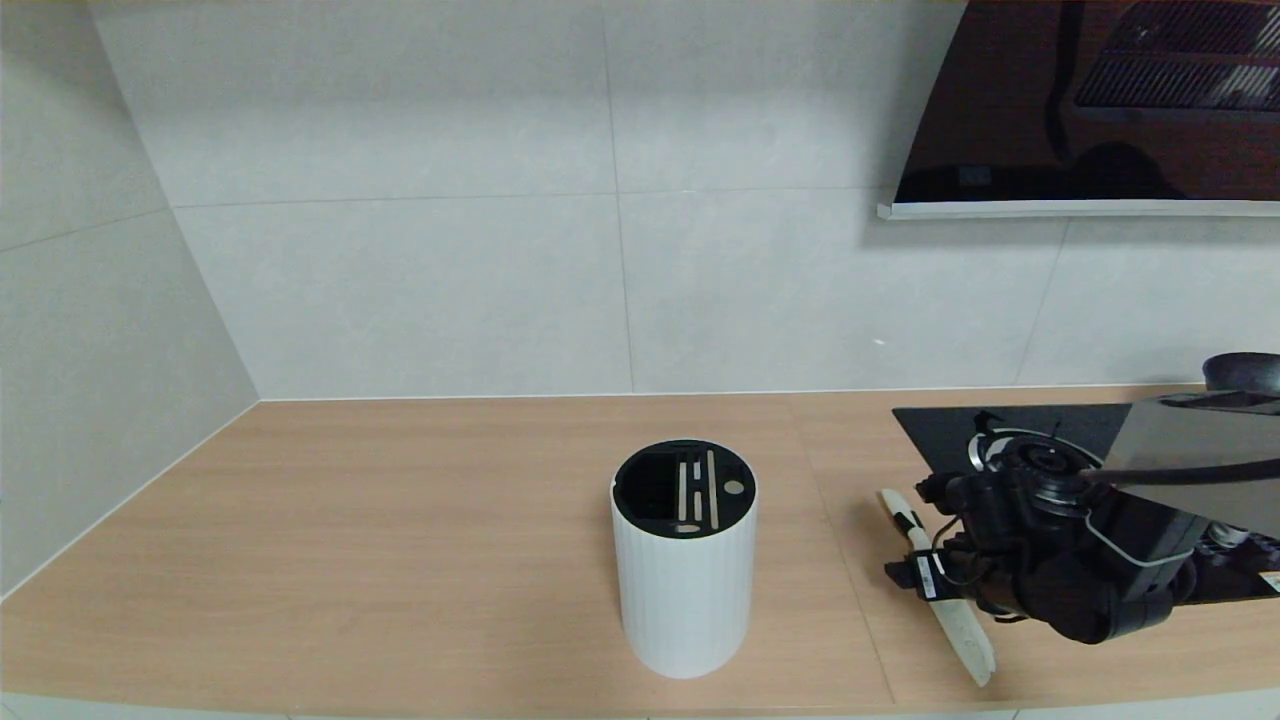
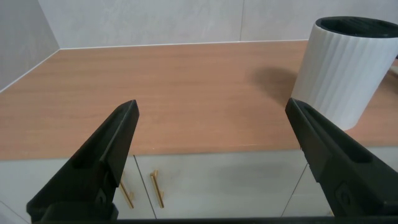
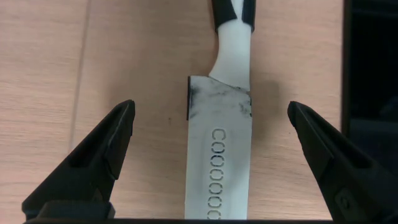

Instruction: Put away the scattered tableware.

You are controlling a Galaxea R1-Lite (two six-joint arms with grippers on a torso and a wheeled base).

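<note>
A: Where is the knife [image 1: 935, 590]?

B: Flat on the table [image 1: 400, 520], to the right of the holder [image 1: 684, 570] and apart from it. Its handle [image 3: 233, 18] points toward the wall behind the holder, and its blade [image 3: 219, 162] toward the front edge. The hob [image 1: 1000, 430] lies on the side of the knife away from the holder.

A: And the right gripper [image 3: 210, 124]?

B: It hovers over the knife, released, with one finger on each side of the blade's heel, where blade meets handle. It grasps nothing.

A: The left gripper [image 2: 211, 124]?

B: It is spread wide too, with nothing between its fingers. It hangs off the table's front edge, to the left of the holder.

A: How will the knife handle?

B: The white blade looks ceramic to me, so I judge it light and stiff but brittle, likely to chip if knocked or dropped. It is thin, smooth and flush with the table, so a pinch there would probably slip.

A: So where to take hold?

B: On the handle, I'd say. It is thicker and gives the fingers something to close on. The holder's slots [image 1: 697, 490] are narrow, so the blade would have to go in tip down and square, without jarring the holder
</note>
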